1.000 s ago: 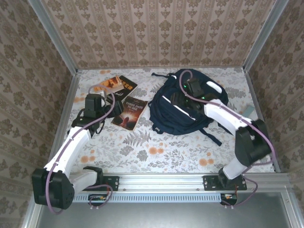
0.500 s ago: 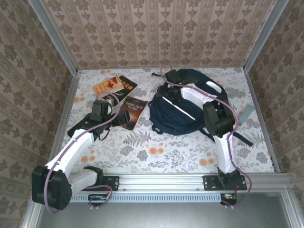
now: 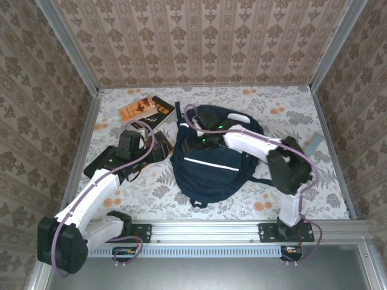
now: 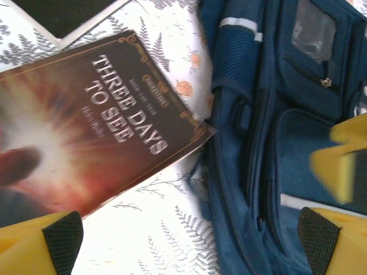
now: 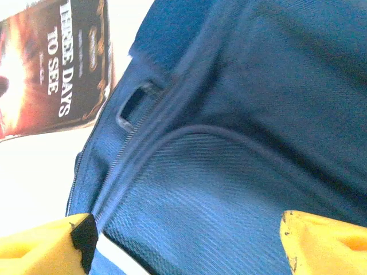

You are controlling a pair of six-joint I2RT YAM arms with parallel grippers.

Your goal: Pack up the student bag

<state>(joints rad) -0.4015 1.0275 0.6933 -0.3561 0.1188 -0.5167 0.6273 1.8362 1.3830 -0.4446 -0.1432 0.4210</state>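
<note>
Top external view: the left arm (image 3: 91, 193) reaches forward from its base with the wrist bent towards the table centre, and the right arm (image 3: 254, 144) rises to a raised elbow, its white forearm folding back leftward across the student bag (image 3: 211, 160). This bag, of navy woven fabric with a white stripe, mesh panels and zip seams, lies at mid-table on the floral-printed table (image 3: 181, 193), just right of a glossy paperback (image 4: 97, 132). The paperback's dark cover carries a fiery glow and the title "THREE DAYS TO SEE". Two more books (image 3: 145, 109), one orange and one black, lie nearer the back wall. The left gripper (image 4: 186, 246) has its yellow, black-padded fingers spread wide and empty above the paperback's corner and the bag's edge. The right gripper (image 5: 186, 246) is likewise spread wide, close over the bag's ribbed fabric.
</note>
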